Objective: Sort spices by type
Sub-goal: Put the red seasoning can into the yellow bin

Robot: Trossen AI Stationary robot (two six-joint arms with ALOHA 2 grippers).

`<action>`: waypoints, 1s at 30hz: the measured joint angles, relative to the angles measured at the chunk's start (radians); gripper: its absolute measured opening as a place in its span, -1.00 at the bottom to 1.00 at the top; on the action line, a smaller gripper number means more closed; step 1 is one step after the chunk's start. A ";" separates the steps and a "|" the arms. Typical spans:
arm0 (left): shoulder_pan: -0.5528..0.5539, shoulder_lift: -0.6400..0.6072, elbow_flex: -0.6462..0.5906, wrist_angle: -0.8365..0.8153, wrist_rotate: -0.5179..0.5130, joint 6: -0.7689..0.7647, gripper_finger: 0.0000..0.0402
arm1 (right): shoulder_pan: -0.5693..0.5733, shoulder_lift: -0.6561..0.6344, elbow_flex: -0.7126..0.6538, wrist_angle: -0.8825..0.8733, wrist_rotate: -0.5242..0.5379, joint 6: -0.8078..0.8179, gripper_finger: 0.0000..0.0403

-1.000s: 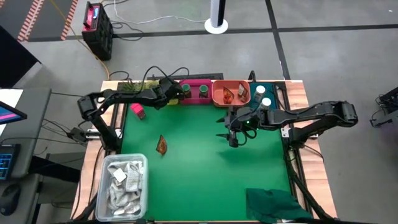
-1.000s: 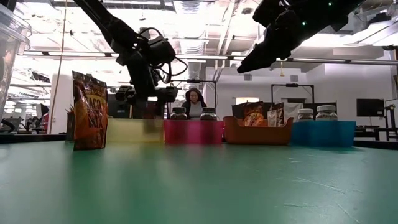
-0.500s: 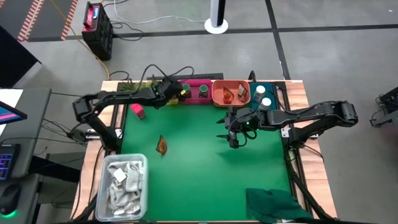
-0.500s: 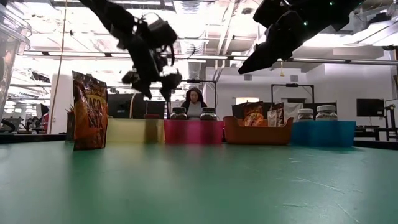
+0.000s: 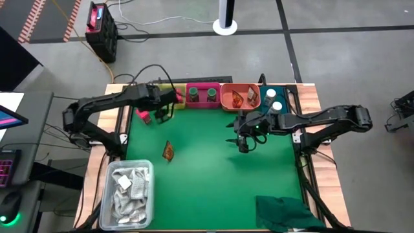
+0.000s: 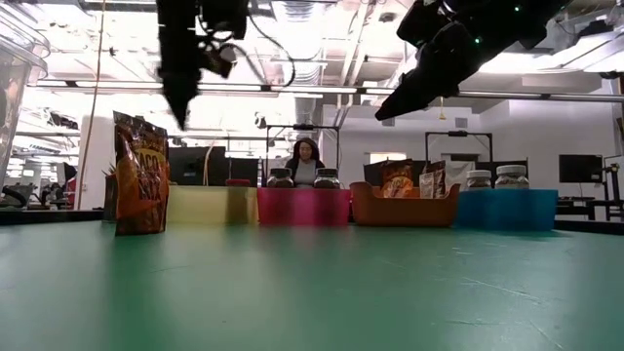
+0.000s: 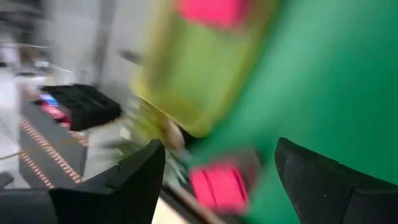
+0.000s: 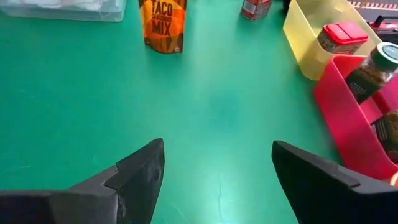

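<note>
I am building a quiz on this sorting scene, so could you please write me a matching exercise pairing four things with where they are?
Things:
1. dark green jars
2. white-capped jars
3. taco mix packet
4. clear tub

Places:
A. teal tray
B. near left corner of the table
C. pink tray
D. standing alone on the green mat

Pairs: 1-C, 2-A, 3-D, 4-B

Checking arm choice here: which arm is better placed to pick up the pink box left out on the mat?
Left. Its open left gripper hangs beside the pink box, while the right gripper waits mid-table, far off.
</note>
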 joint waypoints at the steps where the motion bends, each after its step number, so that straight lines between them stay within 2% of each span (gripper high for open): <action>1: -0.005 0.001 -0.006 -0.047 0.044 0.017 0.45 | -0.002 0.000 0.000 0.000 0.000 0.002 0.61; 3: -0.014 0.001 -0.027 -0.138 0.125 0.056 0.45 | -0.009 0.000 0.000 0.000 0.000 0.008 0.61; 5: -0.025 0.001 -0.059 -0.217 0.163 0.088 0.45 | -0.010 0.000 0.000 0.000 0.000 0.011 0.61; 10: -0.049 0.001 -0.132 -0.332 0.146 0.249 0.45 | -0.011 0.000 0.000 0.000 0.000 0.012 0.61; 16: -0.054 0.001 -0.197 -0.313 0.138 0.515 0.45 | -0.010 0.000 0.000 0.001 0.000 0.012 0.61; 20: -0.054 0.001 -0.227 -0.289 0.115 0.581 0.45 | -0.010 0.000 0.000 0.004 0.000 0.012 0.61; 30: -0.052 0.002 -0.299 -0.108 0.038 0.825 0.45 | -0.010 0.000 0.000 0.027 0.000 0.008 0.61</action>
